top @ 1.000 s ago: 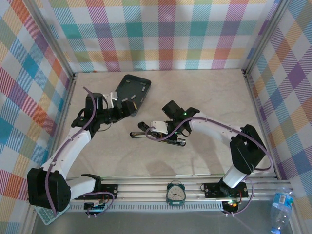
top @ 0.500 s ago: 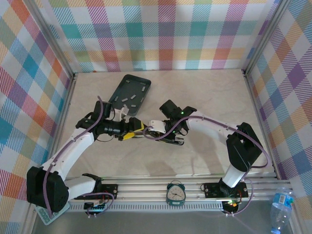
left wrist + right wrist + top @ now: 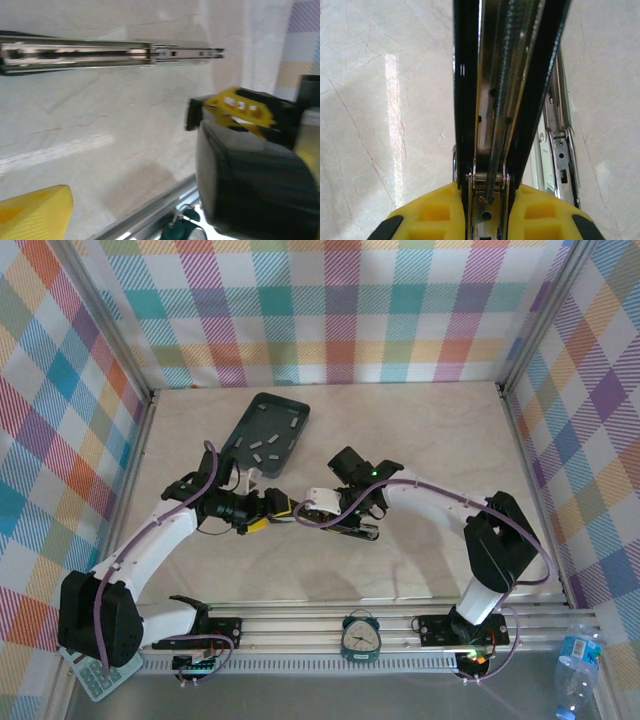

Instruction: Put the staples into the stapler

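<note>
Yellow-fingered right gripper [image 3: 487, 215] clamps the black stapler [image 3: 505, 75], its metal channel exposed. The left gripper [image 3: 272, 508] hangs just beside it above the marble table [image 3: 430, 430], fingers spread apart.

Pale marbled table [image 3: 430, 460]: dark tray [image 3: 280, 403] far left-centre, open stapler [image 3: 358, 530] mid-table.

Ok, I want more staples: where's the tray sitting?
Top view: the dark tray lies far back, left of centre, just beyond the left hand, up-left of the stapler in the right hand.
</note>
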Controlling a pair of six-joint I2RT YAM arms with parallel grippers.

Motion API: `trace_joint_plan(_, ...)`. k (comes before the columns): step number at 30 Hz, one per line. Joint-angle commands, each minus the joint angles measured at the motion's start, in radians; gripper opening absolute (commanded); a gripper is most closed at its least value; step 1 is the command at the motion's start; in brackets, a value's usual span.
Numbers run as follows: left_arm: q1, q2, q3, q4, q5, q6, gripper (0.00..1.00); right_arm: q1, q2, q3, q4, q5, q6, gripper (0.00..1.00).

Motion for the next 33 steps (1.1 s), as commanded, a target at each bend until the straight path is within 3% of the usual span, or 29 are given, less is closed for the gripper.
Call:
trace_joint_plan(1, -0.005, 0.011, -0.061, -0.038, -0.138, -0.031, 0.88, 0.016, -0.099, -0.018, 0.045, -0.083, -0.027, 0.02)
trace_joint_plan(5, -0.005, 0.004, -0.075, -0.059, -0.200, -0.039, 0.88, 0.016, -0.131, -0.044, 0.045, -0.086, -0.015, 0.02)
trace_joint_plan(12, -0.005, -0.015, -0.045, -0.029, -0.179, -0.057, 0.90, 0.017, -0.138, -0.055, 0.035, -0.079, -0.004, 0.02)
trace_joint_plan(15, 0.002, -0.034, -0.003, -0.039, -0.221, -0.052, 0.92, 0.030, -0.128, -0.054, 0.023, -0.049, -0.012, 0.02)
trace_joint_plan(22, 0.092, -0.049, 0.068, -0.017, -0.347, -0.015, 0.94, 0.088, -0.064, -0.018, 0.003, -0.001, -0.059, 0.02)
trace_joint_plan(27, 0.160, -0.008, 0.115, -0.003, -0.369, 0.035, 0.94, 0.116, -0.003, 0.033, 0.000, -0.014, -0.076, 0.02)
trace_joint_plan(33, 0.167, 0.069, 0.156, 0.007, -0.377, 0.057, 0.93, 0.144, 0.080, 0.078, 0.004, 0.011, -0.022, 0.02)
